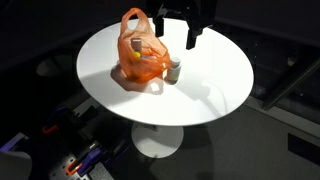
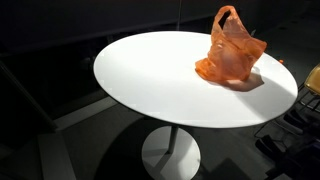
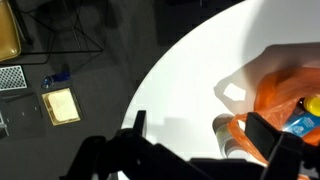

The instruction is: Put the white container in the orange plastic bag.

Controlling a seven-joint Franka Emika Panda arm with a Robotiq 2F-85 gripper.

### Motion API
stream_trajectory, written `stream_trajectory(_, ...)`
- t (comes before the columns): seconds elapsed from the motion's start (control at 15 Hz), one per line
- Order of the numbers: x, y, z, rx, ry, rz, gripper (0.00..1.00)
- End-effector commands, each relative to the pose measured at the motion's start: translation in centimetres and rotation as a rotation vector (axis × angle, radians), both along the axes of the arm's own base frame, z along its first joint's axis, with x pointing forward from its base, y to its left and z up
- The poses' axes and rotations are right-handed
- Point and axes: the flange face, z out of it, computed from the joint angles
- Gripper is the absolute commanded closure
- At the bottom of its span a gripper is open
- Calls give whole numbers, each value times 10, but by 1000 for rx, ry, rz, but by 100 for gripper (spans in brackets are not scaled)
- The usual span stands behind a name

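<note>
White table (image 1: 215, 75); container (image 1: 174, 69) in an exterior view and the wrist view, beside bag (image 1: 140, 50)

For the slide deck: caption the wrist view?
Open pincer over white table, orange bag and small container just ahead.

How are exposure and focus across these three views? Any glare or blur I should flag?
In both exterior views the white table is brightly lit against near-black surroundings, its top nearly blown out; the orange bag reads clearly. In the wrist view the tabletop is overexposed and the open gripper is a dark, soft silhouette.
</note>
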Motion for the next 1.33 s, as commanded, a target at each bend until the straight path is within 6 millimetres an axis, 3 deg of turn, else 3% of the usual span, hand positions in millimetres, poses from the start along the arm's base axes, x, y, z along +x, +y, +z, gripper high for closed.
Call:
stream_trajectory(0.0, 32, 1, -1, 56, -54, -99, 0)
stream_trajectory(0.2, 44, 1, -1, 72, -101, -125, 0)
stream_trajectory(0.6, 38, -1, -3, 60, -103, -94, 0)
stream_trajectory(1.27, 98, 9, -55, 93, -151, -276, 0)
